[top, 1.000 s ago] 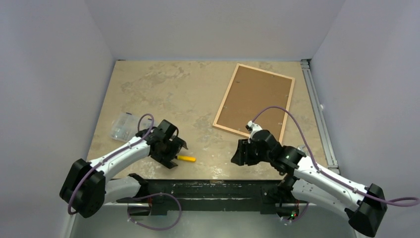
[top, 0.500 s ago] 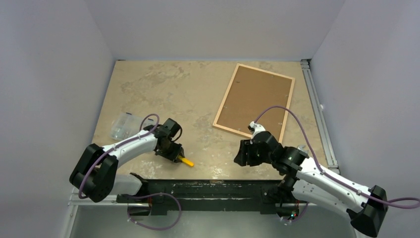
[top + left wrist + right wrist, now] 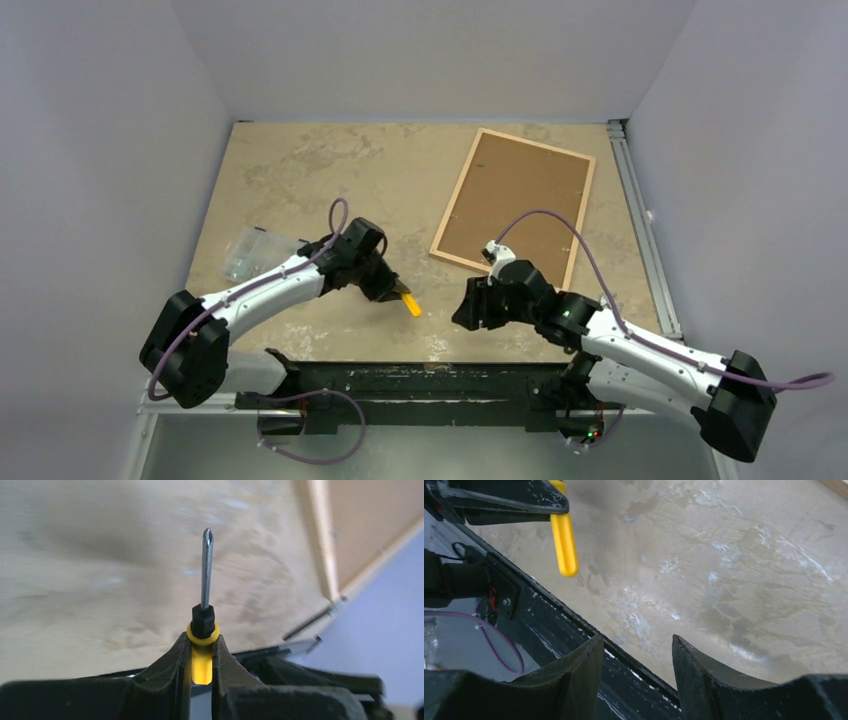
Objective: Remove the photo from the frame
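Near the front edge of the counter (image 3: 320,180), the left tool (image 3: 201,649) is clamped on the yellow handle of a screwdriver (image 3: 206,562), blade aimed away from the frame (image 3: 457,192), probably to lever loose whatever pins the backing board (image 3: 515,195). That frame lies face down at the far right, so the photo is hidden under the brown board. The right tool (image 3: 638,652) hovers beside it, jaws apart and empty, likely to take the screwdriver by its handle.

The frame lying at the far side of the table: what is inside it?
A plain brown backing board fills the frame, facing up. No photo shows; anything beneath the board is covered.
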`<action>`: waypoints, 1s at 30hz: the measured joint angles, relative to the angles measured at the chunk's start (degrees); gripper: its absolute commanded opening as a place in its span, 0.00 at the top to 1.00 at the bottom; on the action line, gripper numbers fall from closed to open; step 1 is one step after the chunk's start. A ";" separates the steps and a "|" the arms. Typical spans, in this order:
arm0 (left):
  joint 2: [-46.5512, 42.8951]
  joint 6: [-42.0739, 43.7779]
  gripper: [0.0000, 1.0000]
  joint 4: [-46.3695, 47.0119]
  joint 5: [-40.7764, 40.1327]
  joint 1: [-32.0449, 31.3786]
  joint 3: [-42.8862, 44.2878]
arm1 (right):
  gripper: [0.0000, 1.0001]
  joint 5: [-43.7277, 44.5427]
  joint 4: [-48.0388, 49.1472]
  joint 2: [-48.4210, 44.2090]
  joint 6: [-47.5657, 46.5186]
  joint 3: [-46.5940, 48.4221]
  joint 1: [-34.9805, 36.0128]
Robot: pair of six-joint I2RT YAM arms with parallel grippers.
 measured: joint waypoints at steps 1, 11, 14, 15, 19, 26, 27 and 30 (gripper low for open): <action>0.00 1.25 1.00 1.29 1.51 -0.74 1.75 | 0.48 -0.11 2.75 0.26 0.35 -0.83 0.42; 0.31 -13.35 1.00 11.52 18.36 -2.54 1.05 | 0.44 15.72 24.57 6.21 4.22 -4.61 16.98; 0.13 -18.45 1.00 11.87 20.44 -2.49 -0.42 | 0.44 21.46 29.51 6.12 6.05 -5.84 18.60; 0.13 -19.85 1.00 12.07 20.96 -2.49 -0.59 | 0.46 23.06 31.04 5.70 6.62 -6.64 18.78; 0.15 -24.61 1.00 14.08 23.30 -2.45 -0.63 | 0.53 28.33 33.48 4.09 7.82 -8.17 18.88; 0.02 -29.66 1.00 18.34 24.70 -2.12 -2.58 | 0.64 34.01 36.57 3.37 10.97 -8.17 18.99; -0.02 -30.23 1.00 18.69 24.81 -2.12 -2.93 | 0.65 34.40 36.98 3.54 11.21 -8.15 18.99; -0.07 -31.50 1.00 19.37 24.70 -2.10 -3.52 | 0.65 35.23 37.27 5.88 11.89 -7.13 18.95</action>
